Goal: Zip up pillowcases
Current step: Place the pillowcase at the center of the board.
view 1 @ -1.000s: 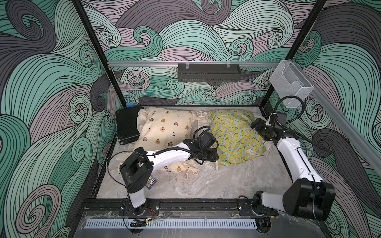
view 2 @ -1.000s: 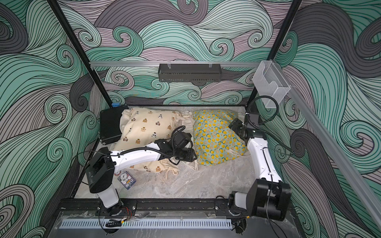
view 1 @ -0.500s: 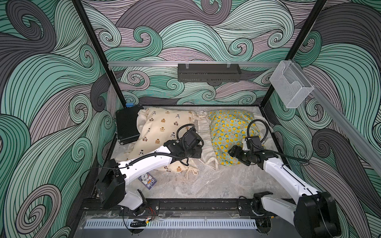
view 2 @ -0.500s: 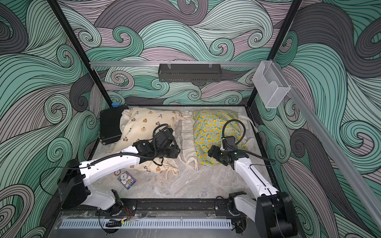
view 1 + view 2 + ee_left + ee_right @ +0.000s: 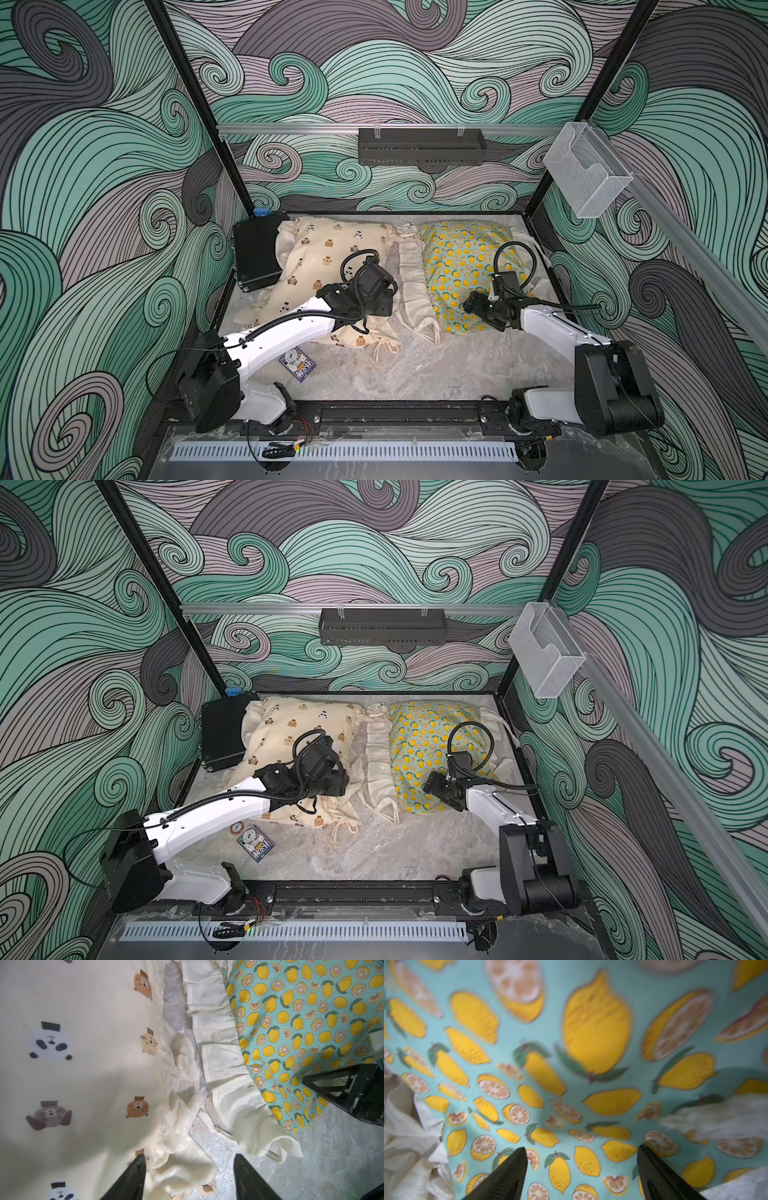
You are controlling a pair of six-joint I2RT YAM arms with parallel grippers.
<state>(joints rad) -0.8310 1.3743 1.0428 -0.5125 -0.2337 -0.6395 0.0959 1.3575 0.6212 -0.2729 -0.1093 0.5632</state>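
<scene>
The bear pillowcase (image 5: 324, 266) lies at the far left of the table (image 5: 415, 370), and the lemon pillowcase (image 5: 457, 257) lies just beside it on the right. Their cream frills almost meet, with a thin strip of table between them. Both are stuffed. No zip or zip pull can be seen in any view, so I cannot tell if either is closed.

The left hand (image 5: 189, 1157) is over the near right edge of the bear pillowcase. Its fingers are apart and hold nothing, and the crumpled frill (image 5: 178, 1109) lies below them. The right hand (image 5: 581, 1149) is close over the near part of the lemon pillowcase, also with fingers apart and empty. Whether it touches the cloth I cannot tell.

I judge that the step now is to find a zip.

- It probably runs along a seam under a frill, so the frill should be lifted or pushed aside first.
- One hand should then pin the cloth near the start of the zip, while the other pinches the small pull and draws it straight along the seam.
- The loose frill and strings must stay out of the teeth, or the zip may jam.

A black box (image 5: 255, 257) touches the far left side of the bear pillowcase, and a small card (image 5: 297, 362) lies near the left arm.
</scene>
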